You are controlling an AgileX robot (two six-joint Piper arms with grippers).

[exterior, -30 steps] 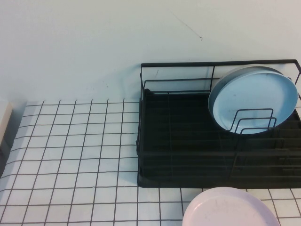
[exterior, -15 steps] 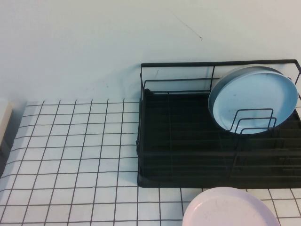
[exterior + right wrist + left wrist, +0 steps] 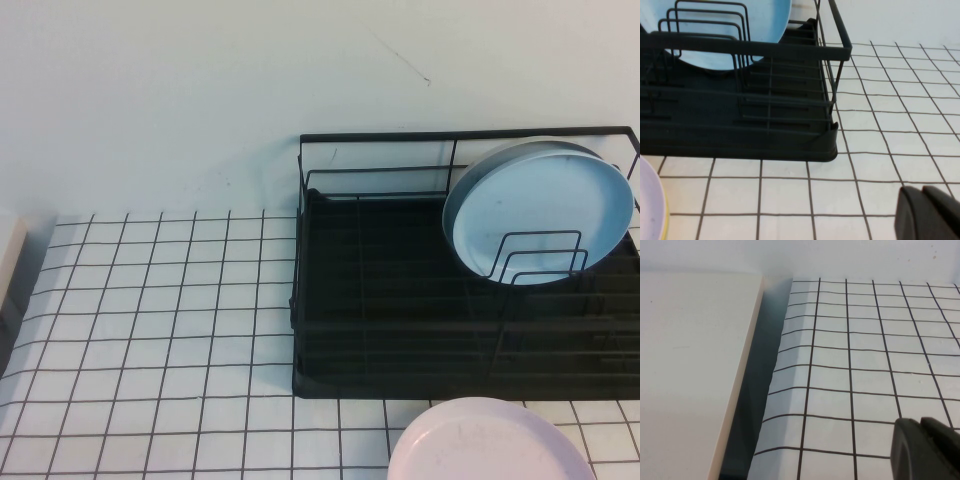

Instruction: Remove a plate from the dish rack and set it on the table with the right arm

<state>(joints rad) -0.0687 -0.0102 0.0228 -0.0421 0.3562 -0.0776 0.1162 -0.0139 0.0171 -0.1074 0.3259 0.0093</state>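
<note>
The light blue plate [image 3: 540, 210] leans upright among the wire dividers at the right end of the black dish rack [image 3: 400, 300]. Both also show in the right wrist view, plate [image 3: 765, 20] and rack [image 3: 740, 130]. The gridded table [image 3: 150, 330] lies to the left and in front. Neither arm shows in the high view. My right gripper [image 3: 922, 192] is shut and empty, low over the table beyond the rack's right end. My left gripper [image 3: 920, 424] is shut and empty over the table's left edge.
A pale pink plate [image 3: 490, 445] lies flat on the table in front of the rack; its edge shows in the right wrist view [image 3: 650, 205]. A cream panel [image 3: 690, 370] borders the table's left edge across a dark gap.
</note>
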